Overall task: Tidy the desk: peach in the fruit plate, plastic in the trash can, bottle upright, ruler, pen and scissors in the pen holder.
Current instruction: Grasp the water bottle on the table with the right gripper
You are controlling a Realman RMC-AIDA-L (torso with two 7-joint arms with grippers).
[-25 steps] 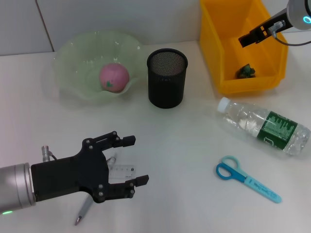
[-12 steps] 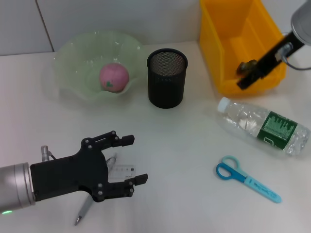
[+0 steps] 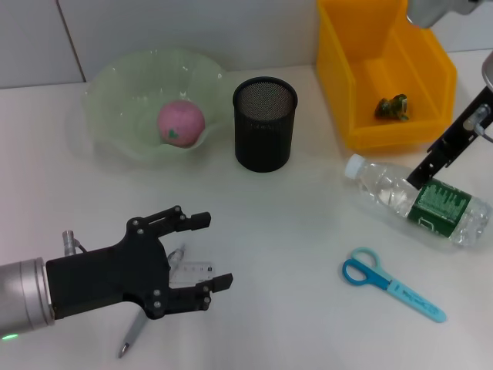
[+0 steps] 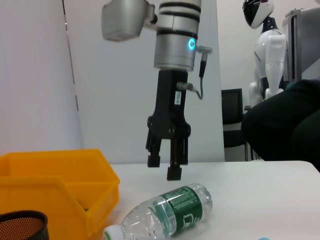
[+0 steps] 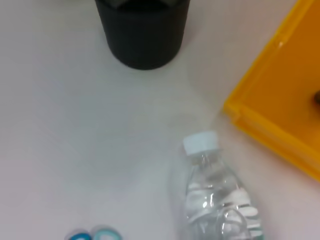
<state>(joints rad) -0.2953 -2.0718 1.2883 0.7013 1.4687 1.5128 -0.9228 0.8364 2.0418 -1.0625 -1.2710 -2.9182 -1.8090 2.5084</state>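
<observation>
The pink peach (image 3: 181, 122) lies in the pale green fruit plate (image 3: 115, 85). A scrap of green plastic (image 3: 392, 108) sits inside the yellow trash can (image 3: 362, 135). The clear bottle (image 3: 420, 200) lies on its side, cap toward the pen holder (image 3: 264, 123). My right gripper (image 3: 417, 180) hangs just above the bottle's middle, open and empty; the left wrist view shows this gripper (image 4: 164, 167) over the bottle (image 4: 170, 212). My left gripper (image 3: 212, 251) stands open above the clear ruler (image 3: 192, 271) and grey pen (image 3: 132, 337). Blue scissors (image 3: 389, 284) lie near the front right.
The black mesh pen holder stands between plate and trash can, and the right wrist view shows the pen holder (image 5: 142, 30), the bottle's cap (image 5: 201, 142) and the trash can's corner (image 5: 280, 115). Bare white desk lies between my two grippers.
My right gripper has swung out of the trash can, forward and down, to hang over the lying bottle. The green plastic stays in the bin. The left arm has barely shifted.
</observation>
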